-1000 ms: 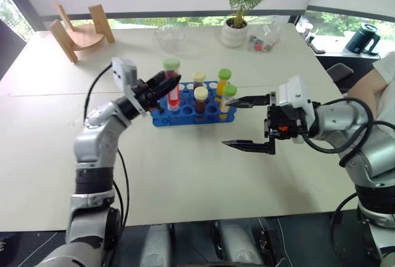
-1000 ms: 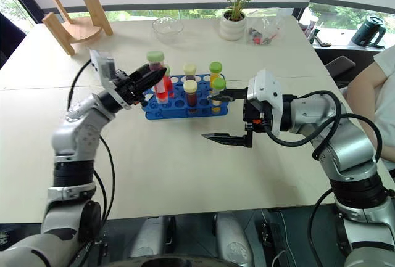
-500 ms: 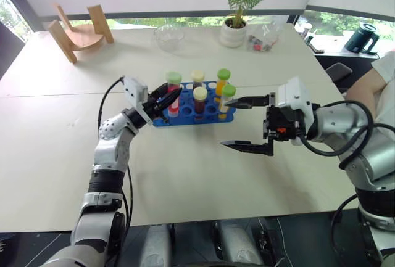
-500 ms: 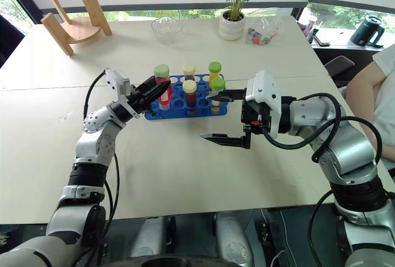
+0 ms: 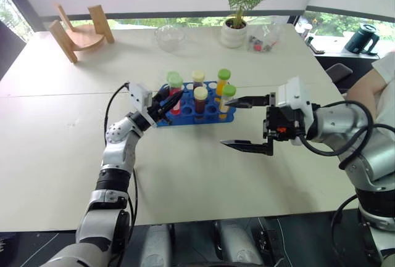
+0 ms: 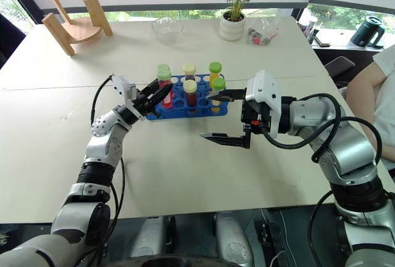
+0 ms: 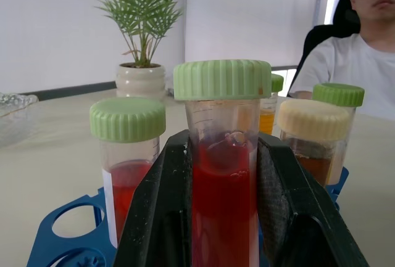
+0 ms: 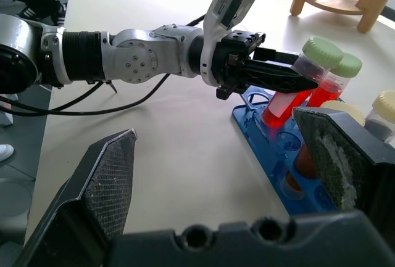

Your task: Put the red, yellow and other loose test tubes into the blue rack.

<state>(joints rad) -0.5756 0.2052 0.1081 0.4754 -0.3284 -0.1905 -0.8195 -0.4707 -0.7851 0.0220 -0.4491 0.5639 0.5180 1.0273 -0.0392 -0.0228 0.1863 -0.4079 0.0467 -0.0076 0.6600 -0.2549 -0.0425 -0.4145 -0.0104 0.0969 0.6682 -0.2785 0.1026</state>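
Observation:
The blue rack [image 5: 185, 121] stands mid-table with several capped tubes upright in it. My left gripper [image 5: 173, 97] is shut on a red tube [image 7: 222, 205] with a pale green cap [image 5: 174, 81]. The tube is upright over the rack's left end, its lower end down at the holes; I cannot tell whether it sits in one. Beside it stand another red tube with a pale green cap [image 7: 126, 156] and a dark brown-red tube with a cream cap [image 7: 311, 156]. My right gripper [image 5: 224, 123] hangs open and holds nothing, just right of the rack, pointing left.
A curved wooden stand [image 5: 80, 29] is at the far left. A glass bowl [image 5: 170, 32], a potted plant [image 5: 236, 29] and a clear bag [image 5: 264, 39] line the far edge. A person [image 5: 386, 73] sits at the right, near a black kettle [image 5: 364, 37].
My left gripper has sunk with the red tube, bringing it down onto the rack's left end. The right gripper has stayed where it was, open.

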